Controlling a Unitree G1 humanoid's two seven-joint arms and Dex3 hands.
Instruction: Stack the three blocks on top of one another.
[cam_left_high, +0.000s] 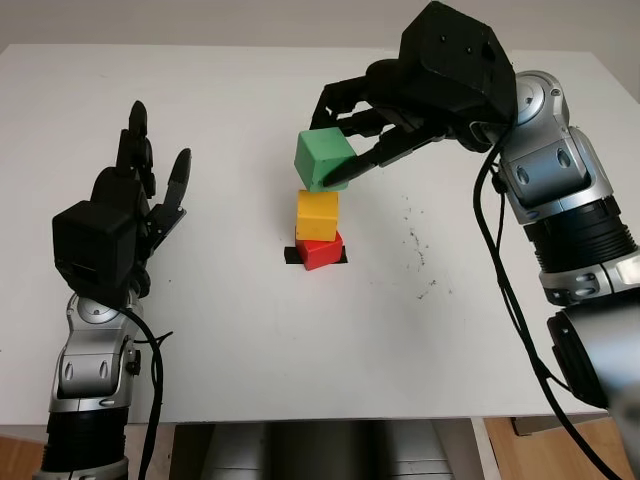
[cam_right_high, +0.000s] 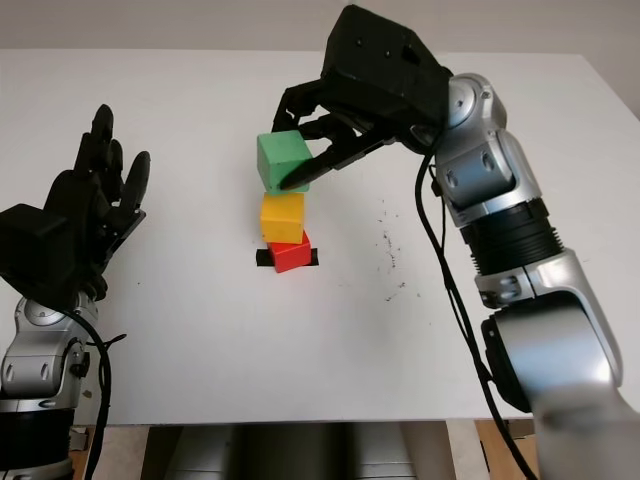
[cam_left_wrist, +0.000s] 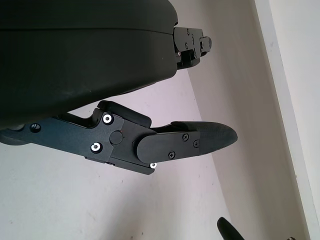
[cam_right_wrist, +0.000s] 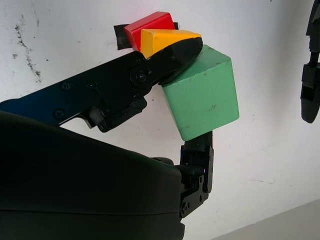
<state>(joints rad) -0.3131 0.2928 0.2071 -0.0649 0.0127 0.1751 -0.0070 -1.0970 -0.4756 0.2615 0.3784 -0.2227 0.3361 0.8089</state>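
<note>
Left eye view: a white tabletop (cam_left_high: 230, 330) is seen from above, with three blocks near its middle. The red block (cam_left_high: 320, 251) lies on the tabletop, partly covering a strip of black tape (cam_left_high: 291, 256). The yellow block (cam_left_high: 317, 215) is stacked on the red block, set slightly toward the robot's left so that the two are not fully aligned.

The green block (cam_left_high: 324, 159) is gripped by the right hand (cam_left_high: 352, 128), which reaches in from the robot's right above the stack. The green block is held tilted, just above the yellow block; whether its lower edge touches the yellow block cannot be told. In the right wrist view, one finger (cam_right_wrist: 170, 57) is pressed against one face of the green block (cam_right_wrist: 202, 92) and another finger (cam_right_wrist: 199, 150) is set against the opposite side, with the yellow block (cam_right_wrist: 167, 37) and red block (cam_right_wrist: 150, 25) visible behind it.

The left hand (cam_left_high: 140, 205) is held open above the tabletop on the robot's left, well apart from the stack, and holds nothing. In the left wrist view, a finger (cam_left_wrist: 195, 142) of this hand is seen extended over the bare white surface.

A scatter of small dark specks (cam_left_high: 418, 250) is present on the tabletop to the robot's right of the stack.
</note>
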